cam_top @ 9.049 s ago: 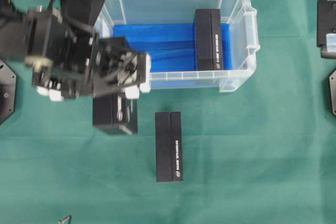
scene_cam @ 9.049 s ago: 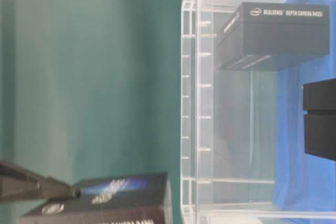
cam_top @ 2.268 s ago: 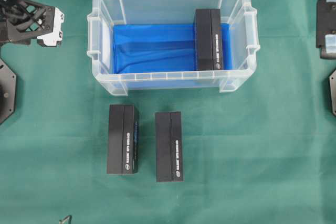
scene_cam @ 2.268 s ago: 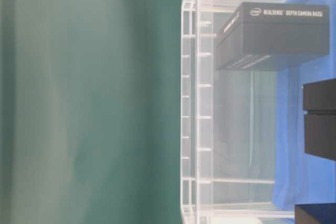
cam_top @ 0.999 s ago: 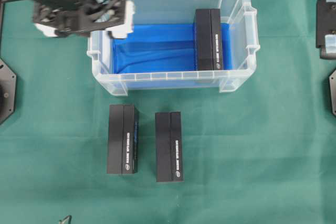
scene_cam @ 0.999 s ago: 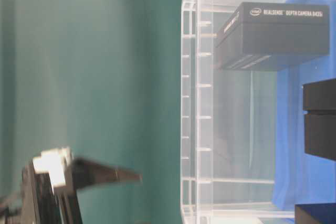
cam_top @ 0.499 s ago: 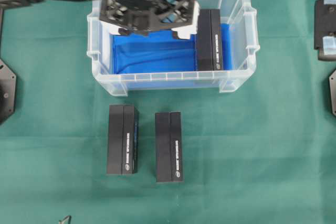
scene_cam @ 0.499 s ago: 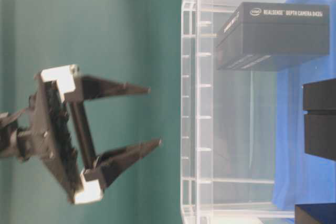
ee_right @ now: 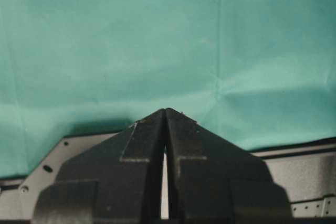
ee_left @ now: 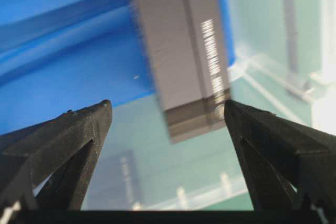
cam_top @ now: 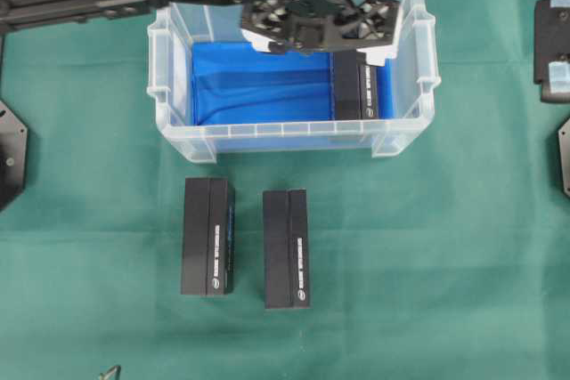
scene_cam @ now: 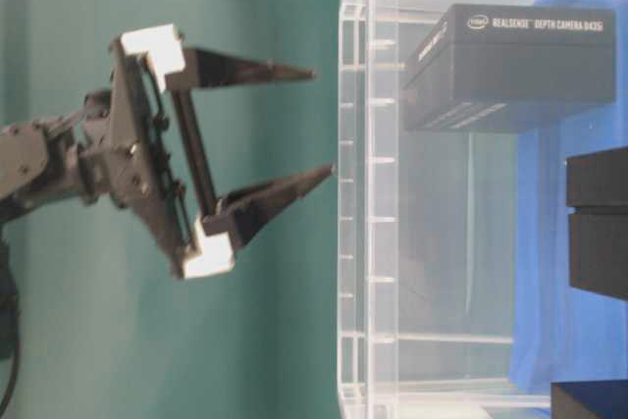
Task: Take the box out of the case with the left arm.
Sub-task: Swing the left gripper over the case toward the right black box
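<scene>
Rigid black box (cam_top: 356, 86) on edge at case (cam_top: 160, 95) right end; likely light, smooth-sided, slip-prone; best pinched across long faces. Left gripper (ee_left: 168, 114) jaws wide open, empty; right gripper (ee_right: 166, 116) jaws closed on nothing

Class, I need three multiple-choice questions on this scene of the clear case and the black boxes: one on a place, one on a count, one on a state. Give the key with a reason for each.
1. Where in the case does the box lie?
A. at its right end
B. at its left end
C. in the middle

2. How many black boxes lie on the green cloth outside the case?
A. one
B. two
C. three

3. How do the jaws of the left gripper stand?
A. shut on the box
B. shut on nothing
C. open, holding nothing

Key:
1 A: the overhead view shows the box against the right wall, with bare blue sheet to its left.
2 B: one box and another lie side by side in front of the case.
3 C: the table-level view shows the fingers spread apart, with nothing between them.
</scene>
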You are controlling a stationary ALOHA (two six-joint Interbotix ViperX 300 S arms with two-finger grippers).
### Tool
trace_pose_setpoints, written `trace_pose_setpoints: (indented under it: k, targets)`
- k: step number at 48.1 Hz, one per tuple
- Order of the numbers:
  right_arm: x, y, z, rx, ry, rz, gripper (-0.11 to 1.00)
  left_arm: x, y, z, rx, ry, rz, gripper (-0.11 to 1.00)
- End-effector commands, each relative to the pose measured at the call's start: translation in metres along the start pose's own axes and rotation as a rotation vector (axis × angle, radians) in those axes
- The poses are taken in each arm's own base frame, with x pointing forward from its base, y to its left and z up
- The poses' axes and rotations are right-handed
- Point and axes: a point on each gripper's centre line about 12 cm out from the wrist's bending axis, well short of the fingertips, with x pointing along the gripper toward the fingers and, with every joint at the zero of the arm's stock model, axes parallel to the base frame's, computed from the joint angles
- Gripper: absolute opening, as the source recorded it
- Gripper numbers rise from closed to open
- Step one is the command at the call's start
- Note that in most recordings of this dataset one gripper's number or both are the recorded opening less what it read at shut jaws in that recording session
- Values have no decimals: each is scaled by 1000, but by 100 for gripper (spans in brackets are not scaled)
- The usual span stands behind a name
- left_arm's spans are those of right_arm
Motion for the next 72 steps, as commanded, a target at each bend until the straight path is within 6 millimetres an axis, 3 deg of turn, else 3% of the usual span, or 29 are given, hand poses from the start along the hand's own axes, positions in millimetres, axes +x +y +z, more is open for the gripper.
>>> trace_pose_setpoints:
  k: [1, 28, 72]
  targets:
    - [-4, 0, 1, 1, -17, 3, 0, -16, -13, 5, -1, -19, -53, 89]
    - [-5, 0, 0, 2, -19, 5, 0, -10, -29, 10, -3, -19, -52, 89]
    - [-5, 0, 0, 9, -19, 9, 0, -2, -26, 1, 11, 4, -6, 89]
